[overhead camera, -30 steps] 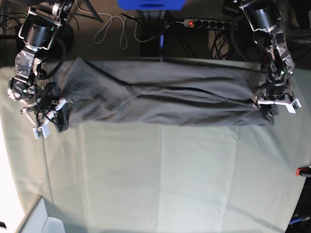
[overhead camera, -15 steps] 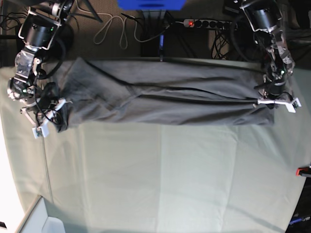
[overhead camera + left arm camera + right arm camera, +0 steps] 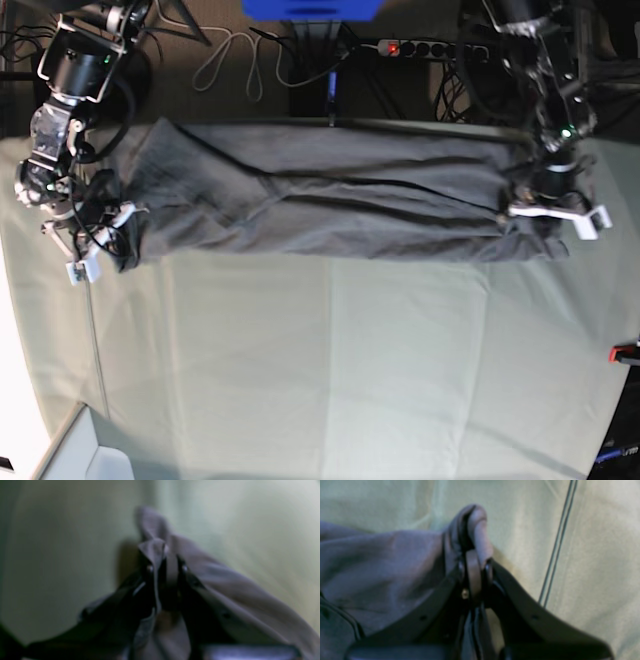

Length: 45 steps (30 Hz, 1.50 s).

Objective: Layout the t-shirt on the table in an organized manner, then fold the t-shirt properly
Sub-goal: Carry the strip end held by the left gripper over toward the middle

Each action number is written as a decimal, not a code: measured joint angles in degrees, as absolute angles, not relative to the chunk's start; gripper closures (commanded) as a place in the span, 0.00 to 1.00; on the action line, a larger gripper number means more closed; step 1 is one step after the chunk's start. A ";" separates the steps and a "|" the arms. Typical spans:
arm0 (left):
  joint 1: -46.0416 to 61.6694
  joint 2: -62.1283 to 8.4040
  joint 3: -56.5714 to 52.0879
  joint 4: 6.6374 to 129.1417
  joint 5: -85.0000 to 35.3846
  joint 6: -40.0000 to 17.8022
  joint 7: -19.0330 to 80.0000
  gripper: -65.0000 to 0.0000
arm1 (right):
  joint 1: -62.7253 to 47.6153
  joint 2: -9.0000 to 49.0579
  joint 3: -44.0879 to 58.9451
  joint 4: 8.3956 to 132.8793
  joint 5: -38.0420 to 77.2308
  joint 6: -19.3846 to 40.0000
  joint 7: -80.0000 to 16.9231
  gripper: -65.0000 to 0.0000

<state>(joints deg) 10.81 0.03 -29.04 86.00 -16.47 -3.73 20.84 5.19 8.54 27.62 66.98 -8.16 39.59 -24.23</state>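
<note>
- The table (image 3: 330,360), under its pale green cloth, fills the base view, bare across the near half.
- The t-shirt (image 3: 330,200) lies along the far edge, a long dark grey band stretched between the two arms, creased lengthwise and not yet laid flat.
- Handling call: soft, light cotton that sags and folds on itself; I'd say edges and corners are the places to take hold, since a pinch mid-panel would only bunch it.
- The left gripper (image 3: 553,212) sits at the band's end on the base view's right; its wrist camera, though blurred, shows the jaws narrow, with a fold of fabric pinched between them and poking above the tips.
- The right gripper (image 3: 95,245) is at the opposite end; jaws closed tight on a rolled bit of fabric, which bulges over the fingertips (image 3: 472,567).
</note>
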 measured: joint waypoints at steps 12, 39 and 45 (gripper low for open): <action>15.18 0.51 0.91 93.67 -13.26 -3.16 21.02 1.00 | 5.17 7.73 27.66 66.96 -8.12 39.59 -23.99 1.00; 7.73 1.17 23.99 83.77 -5.39 -2.98 20.73 1.00 | 5.02 7.88 27.68 66.96 -8.12 39.59 -23.99 1.00; 7.22 1.13 24.49 81.34 -5.63 -3.01 20.99 1.00 | 4.97 7.90 27.68 66.96 -8.14 39.59 -24.03 1.00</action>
<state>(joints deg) 7.22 1.13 24.49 81.34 -5.63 -3.01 20.99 4.97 7.90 27.68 66.96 -8.14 39.59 -24.03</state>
